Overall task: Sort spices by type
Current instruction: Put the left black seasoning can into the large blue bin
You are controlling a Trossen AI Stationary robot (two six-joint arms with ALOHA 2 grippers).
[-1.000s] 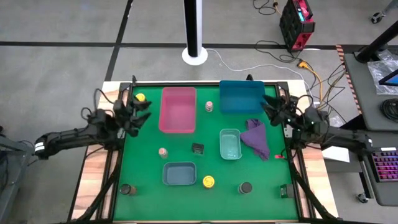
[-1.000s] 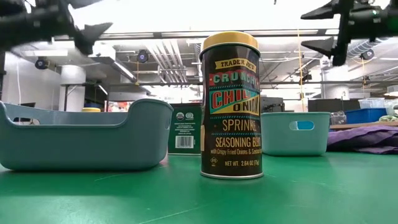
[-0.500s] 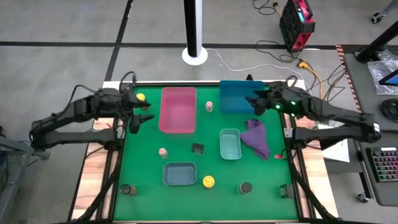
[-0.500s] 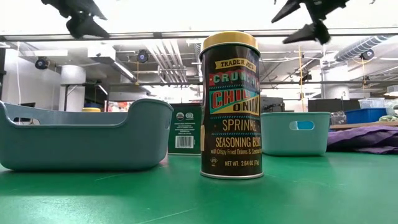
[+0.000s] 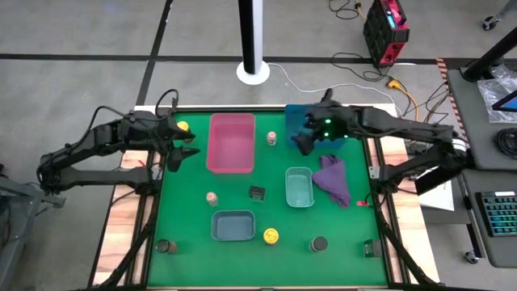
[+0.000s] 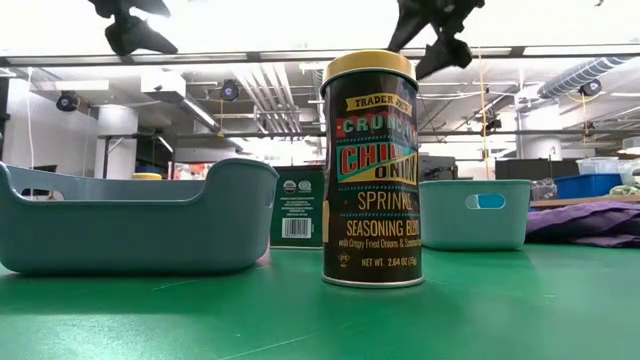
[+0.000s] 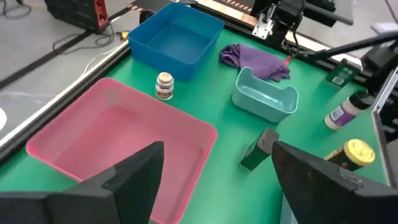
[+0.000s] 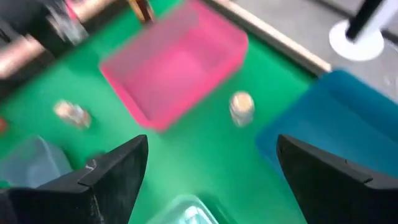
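Observation:
Eight spice jars stand on the green mat. One yellow-lidded jar (image 5: 182, 127) is by the far left corner, the other (image 5: 271, 235) near the front (image 6: 368, 170). The tiny pinkish-tan jars (image 5: 271, 138) (image 5: 212, 198), the slim dark rectangular jars (image 5: 257, 192) (image 5: 369, 247) and the round dark-lidded jars (image 5: 164, 245) (image 5: 319, 243) are scattered. My left gripper (image 5: 182, 149) hangs open beside the pink tray's left wall (image 7: 216, 149). My right gripper (image 5: 303, 137) hovers open above the blue tray's left part, close to the far tan jar (image 8: 241, 107).
A pink tray (image 5: 231, 142) and a blue tray (image 5: 315, 125) sit at the far side. A light teal tray (image 5: 300, 186) sits mid-table and a grey-blue tray (image 5: 233, 225) near the front. A purple cloth (image 5: 333, 179) lies right of the teal tray.
My right gripper has swung from the table's right edge toward the left, rising, and now hangs over the blue tray near the far tan jar. My left gripper has risen a little and then kept still. Both have stayed open; no jar has moved.

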